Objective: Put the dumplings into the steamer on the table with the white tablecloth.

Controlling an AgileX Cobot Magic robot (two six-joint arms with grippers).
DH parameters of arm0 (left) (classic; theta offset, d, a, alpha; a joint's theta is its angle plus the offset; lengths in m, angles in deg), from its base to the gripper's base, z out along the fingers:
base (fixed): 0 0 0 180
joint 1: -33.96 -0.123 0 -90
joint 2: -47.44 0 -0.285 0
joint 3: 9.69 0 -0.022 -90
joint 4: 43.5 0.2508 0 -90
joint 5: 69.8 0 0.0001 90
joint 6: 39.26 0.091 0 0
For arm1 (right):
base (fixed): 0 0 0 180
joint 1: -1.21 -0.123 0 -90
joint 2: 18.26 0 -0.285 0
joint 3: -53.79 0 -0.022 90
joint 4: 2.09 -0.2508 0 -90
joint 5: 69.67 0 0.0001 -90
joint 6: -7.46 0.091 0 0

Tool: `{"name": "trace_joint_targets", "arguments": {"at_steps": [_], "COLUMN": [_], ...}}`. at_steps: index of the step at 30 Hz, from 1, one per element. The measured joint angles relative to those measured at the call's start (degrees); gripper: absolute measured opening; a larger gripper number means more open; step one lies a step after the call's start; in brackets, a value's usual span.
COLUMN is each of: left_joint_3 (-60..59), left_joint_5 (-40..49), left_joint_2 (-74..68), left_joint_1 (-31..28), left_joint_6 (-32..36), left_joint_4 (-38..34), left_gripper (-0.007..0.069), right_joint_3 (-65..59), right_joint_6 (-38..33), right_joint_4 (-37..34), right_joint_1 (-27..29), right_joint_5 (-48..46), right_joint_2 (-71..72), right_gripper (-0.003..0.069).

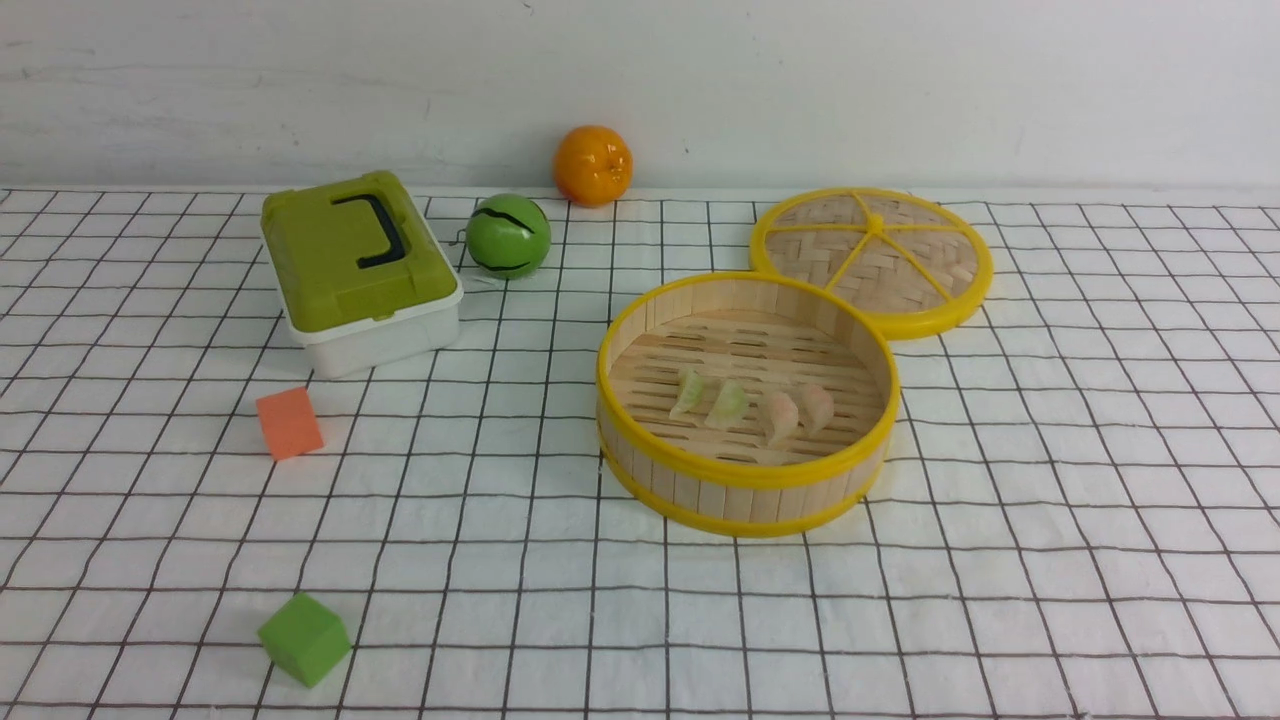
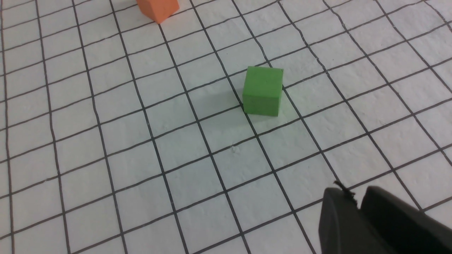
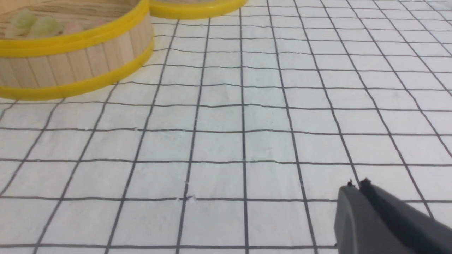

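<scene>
The steamer [image 1: 745, 478], a round bamboo basket with yellow rims, stands right of centre on the white grid tablecloth [image 1: 1050, 560]. Several dumplings lie in a row on its slatted floor: two pale green [image 1: 688, 392] [image 1: 728, 404] and two pale pink-orange [image 1: 781, 415] [image 1: 818, 407]. The steamer also shows in the right wrist view [image 3: 76, 58], with green dumplings [image 3: 24, 19] blurred inside. Neither arm shows in the front view. My left gripper [image 2: 357, 198] is shut and empty above the cloth. My right gripper [image 3: 356, 187] is shut and empty, away from the steamer.
The woven lid with yellow spokes [image 1: 872, 258] lies behind the steamer. A green-lidded white box [image 1: 358, 270], a green ball [image 1: 508, 236] and an orange [image 1: 593, 165] stand at the back. An orange cube [image 1: 289, 423] and a green cube [image 1: 304, 638] [image 2: 263, 90] lie at the left.
</scene>
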Motion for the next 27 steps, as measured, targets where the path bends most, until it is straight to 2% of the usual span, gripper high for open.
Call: {"name": "trace_joint_targets", "arguments": {"at_steps": [3,13,27], "left_joint_3": [0.0,0.0,0.0], "left_joint_5": [0.0,0.0,0.0], "left_joint_2": [0.0,0.0,0.0], "left_joint_1": [0.0,0.0,0.0], "left_joint_6": [0.0,0.0,0.0], "left_joint_4": [0.0,0.0,0.0], "left_gripper": [0.0091,0.0100,0.0104], "right_joint_3": [0.0,0.0,0.0], "right_joint_6": [1.1,-3.6,-3.6], "right_joint_4": [1.2,-2.9,-3.0], "right_joint_1": [0.0,0.0,0.0], "right_joint_5": [-0.1,-0.2,-0.2], "right_joint_2": [0.1,0.1,0.1], "right_gripper": [0.0014,0.0020,0.0044]}}
